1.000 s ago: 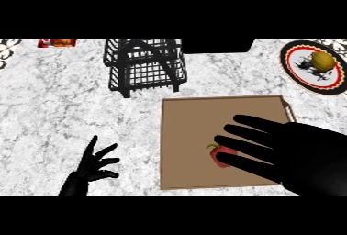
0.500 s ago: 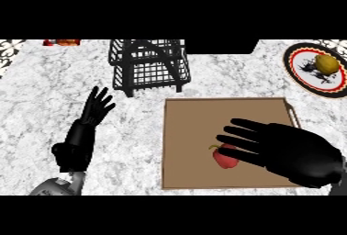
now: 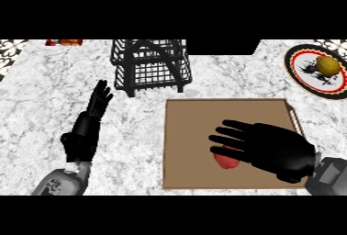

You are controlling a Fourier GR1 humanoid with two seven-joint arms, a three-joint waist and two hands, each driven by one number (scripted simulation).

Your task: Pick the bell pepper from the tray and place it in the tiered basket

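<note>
A red bell pepper point(image 3: 226, 160) lies on the brown tray point(image 3: 196, 124), partly covered by my right hand point(image 3: 271, 147). That hand hovers flat over the tray's right half with fingers straight, pointing left. The black wire tiered basket point(image 3: 150, 64) stands on the counter behind the tray's left corner. My left hand point(image 3: 89, 121) is raised over the marble counter to the left of the tray, fingers straight and pointing toward the basket, holding nothing.
A patterned plate point(image 3: 305, 69) with a yellowish fruit point(image 3: 328, 65) sits at the back right. A small red object point(image 3: 64, 42) shows at the back left edge. The tray's raised rim runs along its right side.
My left arm has moved further into view, its hand up beside the tray. My right hand has shifted slightly left, covering more of the pepper.
</note>
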